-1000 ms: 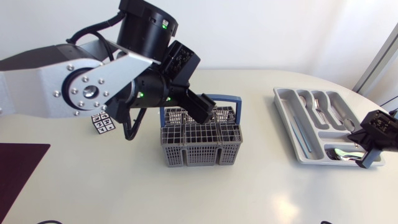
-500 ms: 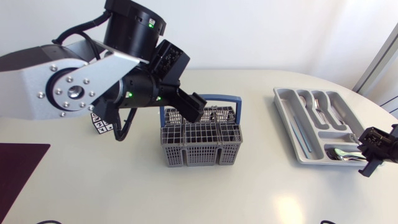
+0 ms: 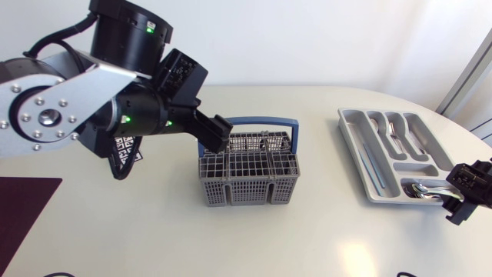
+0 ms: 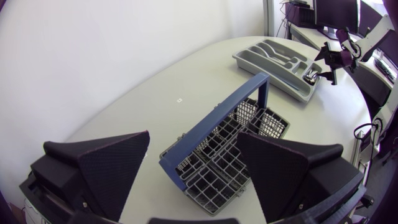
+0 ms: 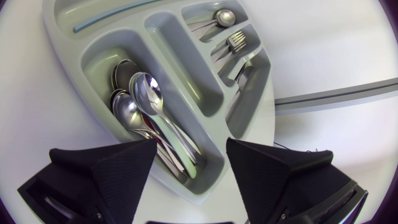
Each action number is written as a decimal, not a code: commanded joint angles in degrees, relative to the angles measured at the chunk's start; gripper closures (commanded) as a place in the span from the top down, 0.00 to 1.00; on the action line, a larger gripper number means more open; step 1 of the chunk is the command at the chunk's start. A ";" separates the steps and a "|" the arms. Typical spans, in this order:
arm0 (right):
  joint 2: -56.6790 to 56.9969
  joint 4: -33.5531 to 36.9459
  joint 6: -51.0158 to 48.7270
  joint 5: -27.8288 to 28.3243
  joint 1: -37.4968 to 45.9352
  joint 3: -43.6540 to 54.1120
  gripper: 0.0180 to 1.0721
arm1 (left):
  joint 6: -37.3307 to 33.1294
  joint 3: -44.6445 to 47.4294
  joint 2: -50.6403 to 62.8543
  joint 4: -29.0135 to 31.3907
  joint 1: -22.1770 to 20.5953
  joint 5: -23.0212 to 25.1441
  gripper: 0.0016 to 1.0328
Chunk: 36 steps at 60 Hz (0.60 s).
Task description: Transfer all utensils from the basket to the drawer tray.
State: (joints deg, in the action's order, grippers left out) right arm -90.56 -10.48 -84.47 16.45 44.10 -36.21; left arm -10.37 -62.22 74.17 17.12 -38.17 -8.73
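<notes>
The left gripper [image 4: 193, 138] holds its fingers wide apart and empty, with the grey plastic mesh basket with a blue bar handle [image 4: 219, 163] standing on the white bench [image 4: 155, 74] ahead of and below the gap between them. The right gripper [image 5: 189, 149] is spread too (nothing in it), and the shiny metal spoons [image 5: 146, 102] lie untouched just ahead of its fingers in an end compartment of the grey moulded drawer tray [image 5: 93, 37]. Over the last second the left arm has drawn back from above the basket, and the right gripper has come down at the tray's corner.
</notes>
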 commanded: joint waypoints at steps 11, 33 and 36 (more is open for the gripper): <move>12.43 8.99 2.29 3.42 -0.59 2.02 0.94 | -1.41 5.00 -5.27 1.33 3.63 -0.23 0.95; 25.88 16.37 19.69 1.31 -18.52 5.00 0.94 | -3.08 13.00 -10.19 0.98 15.59 4.86 0.92; 26.76 17.07 22.85 0.52 -21.51 4.65 0.94 | -3.16 14.23 -9.92 0.54 17.61 5.83 0.89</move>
State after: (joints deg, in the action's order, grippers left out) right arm -65.52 5.13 -67.96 17.93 26.26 -32.58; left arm -12.12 -50.81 64.69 18.11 -23.18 -4.03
